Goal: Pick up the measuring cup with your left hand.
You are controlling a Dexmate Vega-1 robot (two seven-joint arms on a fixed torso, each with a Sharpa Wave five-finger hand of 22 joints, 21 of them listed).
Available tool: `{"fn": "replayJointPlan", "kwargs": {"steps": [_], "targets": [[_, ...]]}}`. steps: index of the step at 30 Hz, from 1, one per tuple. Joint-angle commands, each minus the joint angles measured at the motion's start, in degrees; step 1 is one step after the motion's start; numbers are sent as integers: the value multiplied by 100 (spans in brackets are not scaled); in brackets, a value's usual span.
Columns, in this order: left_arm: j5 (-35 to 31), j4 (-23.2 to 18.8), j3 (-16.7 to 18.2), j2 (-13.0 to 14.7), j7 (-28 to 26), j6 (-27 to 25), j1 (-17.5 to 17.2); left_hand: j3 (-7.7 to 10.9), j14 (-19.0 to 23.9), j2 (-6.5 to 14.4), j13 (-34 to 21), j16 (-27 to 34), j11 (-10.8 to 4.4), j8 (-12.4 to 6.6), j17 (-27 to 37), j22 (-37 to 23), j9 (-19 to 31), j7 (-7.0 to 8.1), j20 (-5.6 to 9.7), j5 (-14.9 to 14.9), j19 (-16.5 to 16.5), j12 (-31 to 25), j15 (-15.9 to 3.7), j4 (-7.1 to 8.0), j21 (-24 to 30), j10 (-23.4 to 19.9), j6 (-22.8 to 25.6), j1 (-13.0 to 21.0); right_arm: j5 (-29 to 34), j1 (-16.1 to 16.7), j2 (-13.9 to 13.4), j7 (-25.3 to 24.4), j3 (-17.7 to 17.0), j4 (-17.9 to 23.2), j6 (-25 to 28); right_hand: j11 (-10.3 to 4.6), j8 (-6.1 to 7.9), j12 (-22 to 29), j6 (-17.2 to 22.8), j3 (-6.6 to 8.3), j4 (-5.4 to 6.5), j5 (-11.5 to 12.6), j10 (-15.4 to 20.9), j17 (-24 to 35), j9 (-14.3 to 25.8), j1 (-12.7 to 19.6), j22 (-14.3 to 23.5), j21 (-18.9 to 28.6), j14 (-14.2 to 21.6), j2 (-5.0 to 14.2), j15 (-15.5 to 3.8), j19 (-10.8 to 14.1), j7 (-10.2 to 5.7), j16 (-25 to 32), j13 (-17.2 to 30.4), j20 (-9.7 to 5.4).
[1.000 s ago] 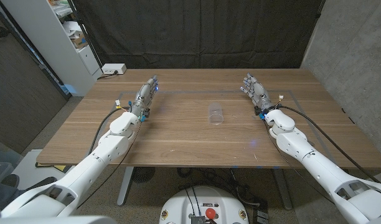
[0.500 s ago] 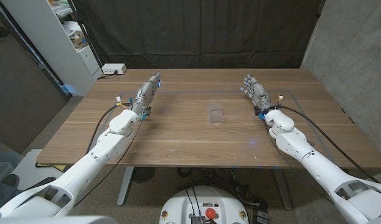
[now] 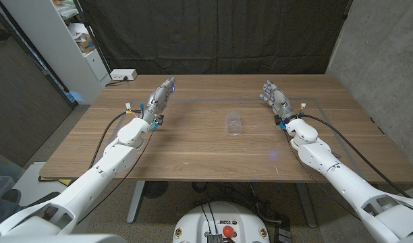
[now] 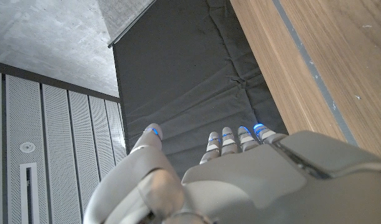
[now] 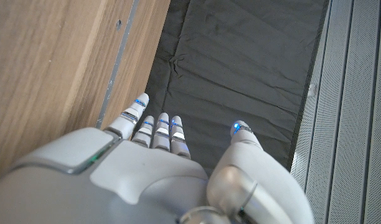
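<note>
The measuring cup [image 3: 233, 123] is a clear, see-through cup lying on its side on the wooden table [image 3: 193, 152], roughly midway between the two hands and a little nearer the robot than either; nothing touches it. The left hand [image 3: 159, 101] is well apart from the cup, off to its left, with its fingers stretched out and grasping nothing; the left wrist view shows the same, extended fingers [image 4: 231, 138] with a spread thumb and nothing between them. The right hand [image 3: 277, 98] is likewise released and empty, well apart on the cup's right. In my judgement the pick has not begun, so the risks lie in the approach. The cup looks light and its wall smooth, so a sideways sweep that meets it with the fingertips instead of enclosing it would likely push it away across the wood; on its side it could roll. Its transparency also makes the rim hard to read, so the hand may close too high or off-centre and squeeze it out. Room is good: bare wood lies all around the cup, the straight path from the left hand crosses no obstacle, and every table edge is well clear of it, the near edge closest. A white box [image 3: 123, 75] with a cable sits at the far left corner, away from the route.
</note>
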State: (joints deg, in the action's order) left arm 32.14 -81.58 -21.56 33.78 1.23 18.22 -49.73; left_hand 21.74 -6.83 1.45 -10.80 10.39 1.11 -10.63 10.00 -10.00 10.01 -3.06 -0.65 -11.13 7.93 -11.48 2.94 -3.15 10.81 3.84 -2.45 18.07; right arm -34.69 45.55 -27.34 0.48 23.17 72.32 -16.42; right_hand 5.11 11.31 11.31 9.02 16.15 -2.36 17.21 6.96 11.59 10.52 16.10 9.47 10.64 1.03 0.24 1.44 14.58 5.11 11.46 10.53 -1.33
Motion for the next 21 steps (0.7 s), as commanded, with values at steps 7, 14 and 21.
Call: {"fn": "replayJointPlan", "kwargs": {"steps": [7, 14, 21], "targets": [[-331, -326, -20, 141, -122, 72, -66, 12, -8, 8, -22, 21, -13, -21, 13, -21, 19, 6, -51, 3, 48, -44, -3, -60, 19, -23, 45, 70, 12, -9, 3, -13, 4, -9, -3, 18, 23, 12, 39, 15, -12, 25, 46, 12, 30, 3, 18, 17, 5, 31, 44, 18, 8, 27, 24, 24], [-375, -378, -38, 164, -70, 105, -54, 17, -15, 9, -22, 18, -16, -22, 13, -21, 19, 5, -65, 5, 63, -47, 2, -86, 16, -28, 50, 96, 0, -2, 1, -24, -10, 4, -2, 15, 21, 9, 40, 14, -13, 28, 46, 13, 31, 1, 18, 15, 0, 40, 46, 13, 5, 24, 25, 31], [-418, -464, -64, 199, -10, 108, -36, 21, -34, 8, -22, 11, -15, -19, 12, -20, 20, 5, -77, 7, 78, -43, -5, -108, 14, -19, 43, 118, -38, 9, -5, 8, -28, 4, -5, 17, 16, 7, 34, 12, -15, 29, 45, 14, 31, -1, 18, 15, -3, 43, 43, 11, 5, 22, 25, 33]]}}
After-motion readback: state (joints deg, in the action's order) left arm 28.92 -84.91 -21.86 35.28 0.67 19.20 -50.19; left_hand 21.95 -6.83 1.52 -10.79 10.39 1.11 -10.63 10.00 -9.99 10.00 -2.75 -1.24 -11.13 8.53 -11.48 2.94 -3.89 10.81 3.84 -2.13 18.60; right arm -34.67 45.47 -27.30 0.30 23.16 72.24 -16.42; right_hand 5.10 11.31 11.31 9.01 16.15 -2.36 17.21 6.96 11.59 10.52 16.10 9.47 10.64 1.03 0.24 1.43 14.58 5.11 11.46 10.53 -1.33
